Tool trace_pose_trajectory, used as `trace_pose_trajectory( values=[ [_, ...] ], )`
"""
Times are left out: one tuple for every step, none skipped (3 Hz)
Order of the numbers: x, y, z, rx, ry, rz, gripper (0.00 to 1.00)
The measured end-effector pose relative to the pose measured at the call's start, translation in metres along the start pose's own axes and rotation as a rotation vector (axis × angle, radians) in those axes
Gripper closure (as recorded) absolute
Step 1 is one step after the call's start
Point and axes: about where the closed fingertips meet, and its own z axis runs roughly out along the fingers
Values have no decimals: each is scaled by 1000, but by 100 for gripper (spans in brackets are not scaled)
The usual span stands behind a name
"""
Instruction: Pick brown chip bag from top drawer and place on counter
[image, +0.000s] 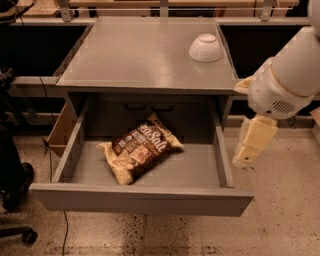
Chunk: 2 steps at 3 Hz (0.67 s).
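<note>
My gripper (252, 142) hangs at the right of the frame, just outside the right wall of the top drawer (145, 200), pointing down over the floor (280, 225). I cannot tell how far open it is; I see nothing in it and nothing touching it. The drawer stands open below the counter (130, 55), a flat grey top carrying 1 white bowl (205, 48), upside down near its upper right corner. The floor is speckled, and a cardboard flap (62, 130) shows left of the cabinet. The brown chip bag (142, 152) lies flat on the drawer bottom, slightly left of centre, turned diagonally, well apart from the gripper and to its left
</note>
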Motion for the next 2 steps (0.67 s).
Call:
trace_pose_trajectory(
  values=[
    [-30,-7,64,-13,-89,-25,0],
    [-67,-9,120,-31,-178,-43,0]
  ],
)
